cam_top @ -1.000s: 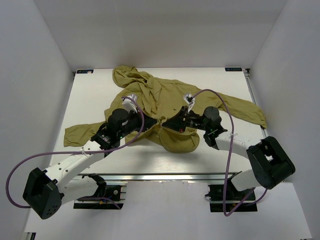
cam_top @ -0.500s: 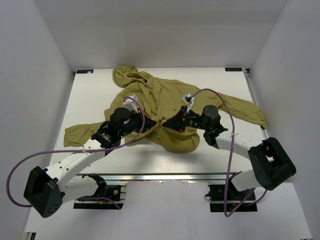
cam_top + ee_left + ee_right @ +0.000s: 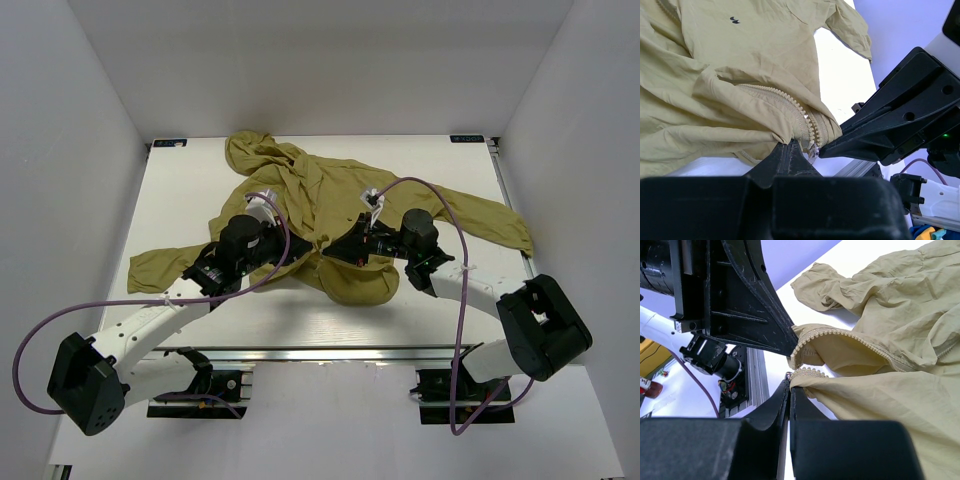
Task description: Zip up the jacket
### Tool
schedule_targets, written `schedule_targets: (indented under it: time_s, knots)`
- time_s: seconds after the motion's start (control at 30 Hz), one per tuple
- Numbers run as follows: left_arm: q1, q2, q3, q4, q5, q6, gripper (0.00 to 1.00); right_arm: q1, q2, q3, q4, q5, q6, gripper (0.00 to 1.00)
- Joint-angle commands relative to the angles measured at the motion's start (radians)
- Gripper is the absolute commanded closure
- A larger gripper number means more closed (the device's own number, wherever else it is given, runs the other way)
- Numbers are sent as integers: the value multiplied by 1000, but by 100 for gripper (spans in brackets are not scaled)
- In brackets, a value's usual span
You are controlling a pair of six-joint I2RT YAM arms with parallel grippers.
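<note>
The olive-yellow jacket [image 3: 325, 195] lies wrinkled in the middle of the table, hood at the far side, sleeves spread left and right. My left gripper [image 3: 303, 250] is shut on the jacket's lower front edge beside the zipper teeth [image 3: 799, 111]; in the left wrist view [image 3: 790, 148] a small metal slider [image 3: 813, 150] hangs right next to its tip. My right gripper [image 3: 333, 254] is shut on the other zipper edge [image 3: 810, 372]; in the right wrist view [image 3: 789, 384] its tip is close to the left fingers [image 3: 755, 315]. A small dark spot [image 3: 735, 20] marks the jacket front.
The white table [image 3: 190, 190] is walled by white panels on three sides. The jacket's right sleeve [image 3: 490, 220] reaches near the right edge, the left sleeve [image 3: 160, 268] near the left edge. An aluminium rail [image 3: 330, 352] runs along the near edge. Purple cables [image 3: 455, 225] loop over the arms.
My right arm has shifted slightly left, bringing its tip closer to the left gripper. The left arm and the jacket have barely moved.
</note>
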Motion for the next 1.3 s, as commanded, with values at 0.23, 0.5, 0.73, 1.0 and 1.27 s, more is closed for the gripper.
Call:
schedule_targets:
  time_s: [0.23, 0.5, 0.73, 1.0, 1.27]
  knots:
    - [4, -10, 36, 2, 7, 11, 100, 8, -12, 47, 17, -15, -22, 100]
    - [4, -6, 42, 10, 19, 18, 100, 21, -1, 57, 1, -9, -37, 100]
    - [4, -10, 42, 7, 17, 22, 100, 21, -3, 56, -5, 5, -37, 100]
    - [4, -15, 39, 13, 34, 31, 100, 22, -10, 60, 6, 52, -37, 100]
    - [4, -10, 45, -2, 43, 35, 100, 22, -9, 57, 55, 37, -16, 100]
